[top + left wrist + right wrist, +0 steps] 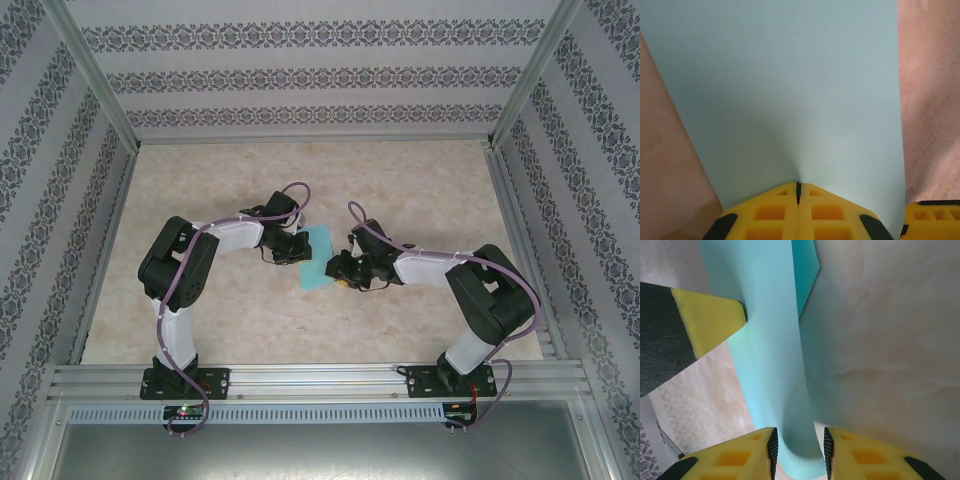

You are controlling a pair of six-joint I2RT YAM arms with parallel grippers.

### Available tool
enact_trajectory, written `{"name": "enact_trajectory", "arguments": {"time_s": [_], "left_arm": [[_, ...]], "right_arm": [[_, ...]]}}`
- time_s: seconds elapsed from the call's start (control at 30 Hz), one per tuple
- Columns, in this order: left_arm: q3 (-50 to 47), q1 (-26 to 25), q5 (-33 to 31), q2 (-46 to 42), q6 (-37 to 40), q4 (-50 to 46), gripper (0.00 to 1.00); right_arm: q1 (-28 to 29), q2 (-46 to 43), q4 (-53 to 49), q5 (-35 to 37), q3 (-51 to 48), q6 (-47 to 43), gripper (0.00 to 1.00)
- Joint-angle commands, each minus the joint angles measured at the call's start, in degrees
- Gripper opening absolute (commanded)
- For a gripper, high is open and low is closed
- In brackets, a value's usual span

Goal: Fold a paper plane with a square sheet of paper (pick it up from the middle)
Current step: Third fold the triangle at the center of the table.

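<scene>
Two arms met at the middle of the table [420, 190], over the square sheet of paper [319, 257] lying there in turquoise. The left gripper [798, 186] was clamped tight on the sheet's edge, its yellow fingers [770, 212] pressed together with the paper fanning out ahead. The right gripper [799, 436] had its jaws apart, straddling a loose upward curl of the sheet, near its corner.

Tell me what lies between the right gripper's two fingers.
The turquoise sheet, bowed, runs between the right gripper's fingers; the right wrist view shows it.
</scene>
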Motion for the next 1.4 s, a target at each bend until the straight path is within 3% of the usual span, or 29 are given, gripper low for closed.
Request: {"name": "enact_trajectory", "arguments": {"time_s": [0.0, 0.27, 0.93, 1.37], "left_arm": [[-2.53, 0.02, -3.50, 2.32, 0.32, -3.31, 0.06], [-2.53, 0.02, -3.42, 2.29, 0.24, -3.31, 0.06], [-2.79, 0.01, -3.41, 2.37, 0.17, -3.31, 0.06], [-2.27, 0.00, -2.52, 1.86, 0.51, -3.23, 0.06]], "right_arm": [[-0.44, -2.40, 1.96, -0.84, -1.53, 0.56, 0.34], [-0.58, -0.97, 5.62, -3.66, -2.39, 2.36, 0.35], [-1.92, -1.59, 14.43, -2.81, -6.88, 4.58, 0.38], [-2.56, -0.54, 15.06, -3.53, -7.44, 7.00, 0.30]]}}
